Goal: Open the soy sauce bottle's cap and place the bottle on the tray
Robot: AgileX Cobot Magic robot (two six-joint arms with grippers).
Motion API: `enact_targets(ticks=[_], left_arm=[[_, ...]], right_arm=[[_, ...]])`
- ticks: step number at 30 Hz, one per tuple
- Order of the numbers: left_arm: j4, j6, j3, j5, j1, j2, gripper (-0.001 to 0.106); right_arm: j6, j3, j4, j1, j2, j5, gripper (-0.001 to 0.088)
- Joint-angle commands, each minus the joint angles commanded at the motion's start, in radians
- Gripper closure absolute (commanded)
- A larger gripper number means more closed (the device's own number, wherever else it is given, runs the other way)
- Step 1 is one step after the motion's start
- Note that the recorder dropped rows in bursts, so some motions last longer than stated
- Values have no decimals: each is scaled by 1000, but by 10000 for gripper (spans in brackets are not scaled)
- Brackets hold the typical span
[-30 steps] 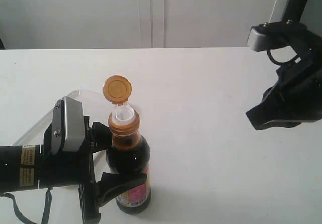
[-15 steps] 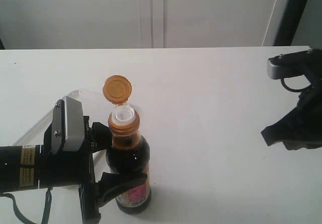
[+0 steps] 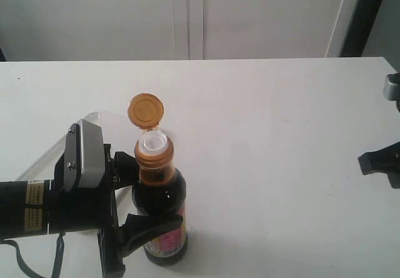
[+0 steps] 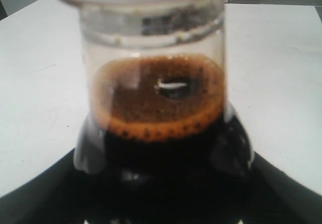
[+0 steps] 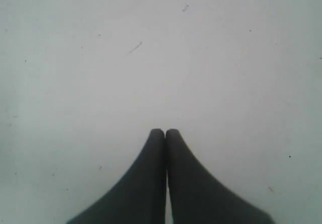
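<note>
Soy sauce bottle (image 3: 160, 215) stands at 7 o'clock on the table (image 3: 262, 140), flanked both sides by left gripper (image 3: 134, 200). Tray (image 3: 94, 119) sits behind it at 9. Bare table from 12 through 5; right gripper (image 3: 364, 163) sits at the 3 o'clock edge.

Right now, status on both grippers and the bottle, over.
Left gripper shut on the soy sauce bottle, upright on the table. Cap flipped open. Right gripper shut, empty. Tray behind the bottle, left gripper between.

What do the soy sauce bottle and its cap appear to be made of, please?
The soy sauce bottle looks like clear, glossy glass: its neck is see-through above the dark liquid. The cap, flipped open, seems smooth, opaque orange-brown plastic, hinged above a white spout.
</note>
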Motion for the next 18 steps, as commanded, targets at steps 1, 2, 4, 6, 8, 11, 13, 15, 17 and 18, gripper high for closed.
enact_targets(ticks=[1, 2, 4, 6, 8, 11, 13, 15, 17, 18], left_arm=[[0, 0, 0, 0, 0, 0, 1053], [0, 0, 0, 0, 0, 0, 1053], [0, 0, 0, 0, 0, 0, 1053], [0, 0, 0, 0, 0, 0, 1053], [0, 0, 0, 0, 0, 0, 1053], [-2, 0, 0, 0, 0, 0, 1053], [-2, 0, 0, 0, 0, 0, 1053], [-2, 0, 0, 0, 0, 0, 1053], [-2, 0, 0, 0, 0, 0, 1053], [-2, 0, 0, 0, 0, 0, 1053]], right_arm=[[0, 8, 0, 0, -22, -14, 868], [0, 17, 0, 0, -46, -25, 868], [0, 46, 0, 0, -119, -64, 868], [0, 76, 0, 0, -202, -102, 868], [0, 107, 0, 0, -280, -145, 868], [-9, 165, 0, 0, -401, -203, 868], [-9, 186, 0, 0, -455, -218, 868], [-11, 212, 0, 0, -533, -230, 868], [-39, 234, 0, 0, -600, -240, 868], [-45, 243, 0, 0, -629, -249, 868]])
